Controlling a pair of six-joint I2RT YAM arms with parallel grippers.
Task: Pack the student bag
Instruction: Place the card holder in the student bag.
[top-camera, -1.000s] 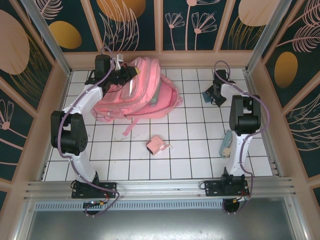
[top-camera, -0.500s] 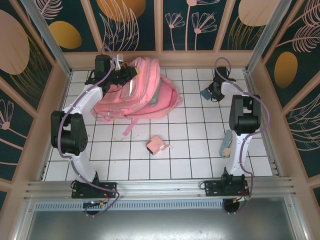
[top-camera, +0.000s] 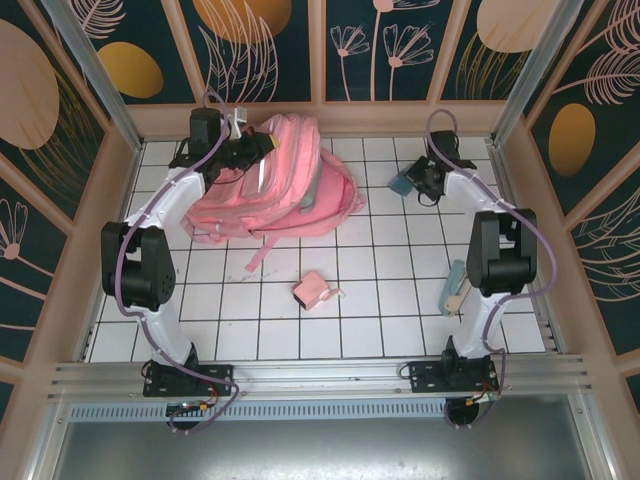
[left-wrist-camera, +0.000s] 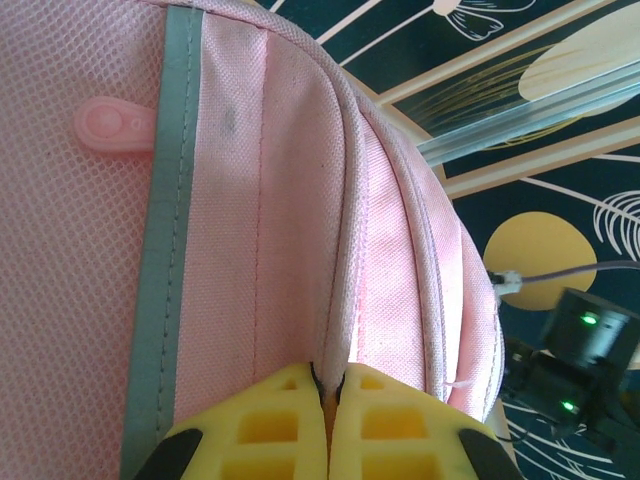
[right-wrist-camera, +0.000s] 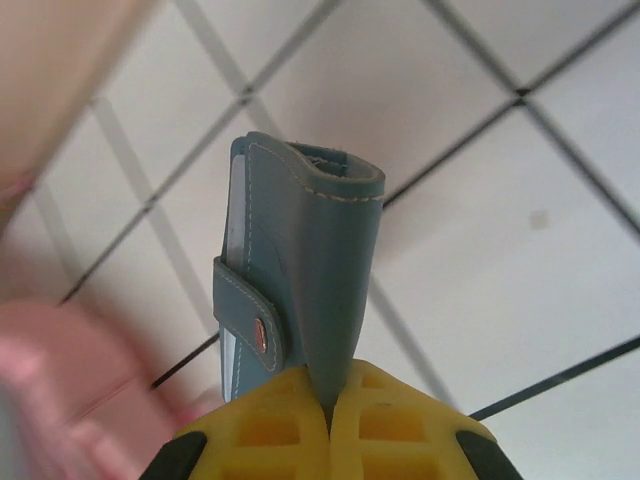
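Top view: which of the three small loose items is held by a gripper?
The blue-grey snap wallet, pinched in the right gripper. The pink pouch and the teal-and-tan item lie ungripped on the tiles.

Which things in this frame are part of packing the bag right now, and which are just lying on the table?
In use: student bag, a fold pinched by the left gripper; blue wallet, held in the right gripper.
Lying about: small pink pouch; long teal-and-tan item. Both are perhaps for packing later.
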